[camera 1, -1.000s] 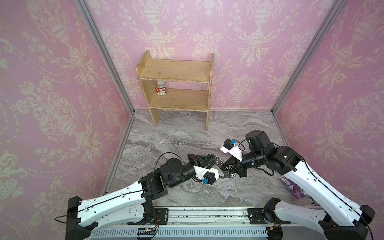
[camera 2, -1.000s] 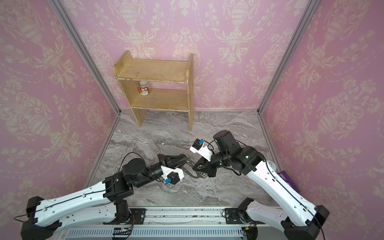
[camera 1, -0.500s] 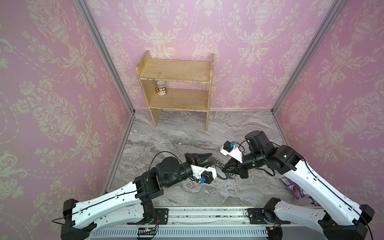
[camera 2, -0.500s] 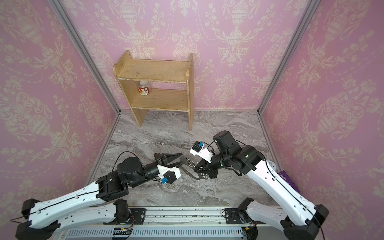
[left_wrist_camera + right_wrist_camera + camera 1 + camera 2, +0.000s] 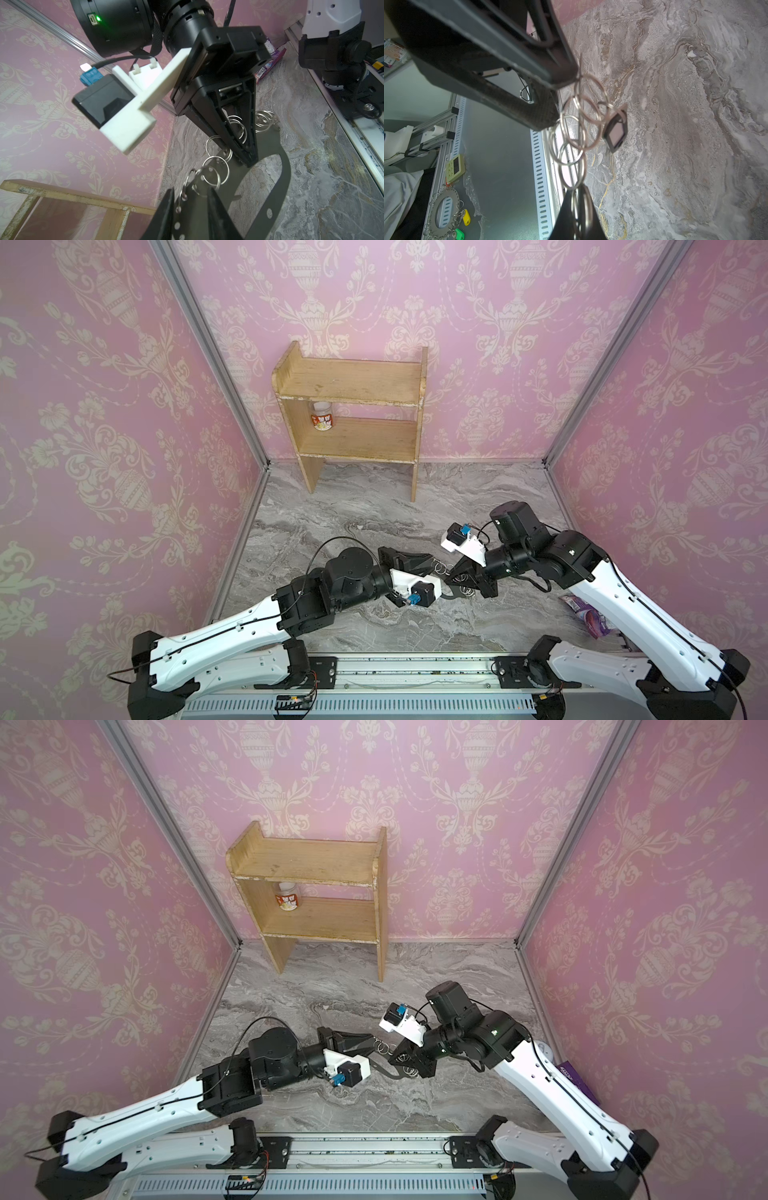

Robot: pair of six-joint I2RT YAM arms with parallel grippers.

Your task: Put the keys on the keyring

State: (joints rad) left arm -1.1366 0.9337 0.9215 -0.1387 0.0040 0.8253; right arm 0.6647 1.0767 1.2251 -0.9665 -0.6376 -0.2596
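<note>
Pushed left gripper (image 5: 190,190) back onto split ring (image 5: 207,178), jaws part-spread, grip unclear; pinching keyring (image 5: 270,141) with right gripper (image 5: 246,161) for steadiness.

Wrist views: left gripper (image 5: 191,190) and right gripper (image 5: 579,190) fingers run off the frame edge. Right wrist: black tag (image 5: 615,129) blurred, label unreadable. Both top views: keyring (image 5: 385,1073) mostly covered by grippers; jar (image 5: 322,418) print too small. Left wrist: shelf (image 5: 62,198) clipped.

Shiny metal rings (image 5: 216,168), matt dark keyring (image 5: 284,166), rough wooden shelf (image 5: 353,381).
</note>
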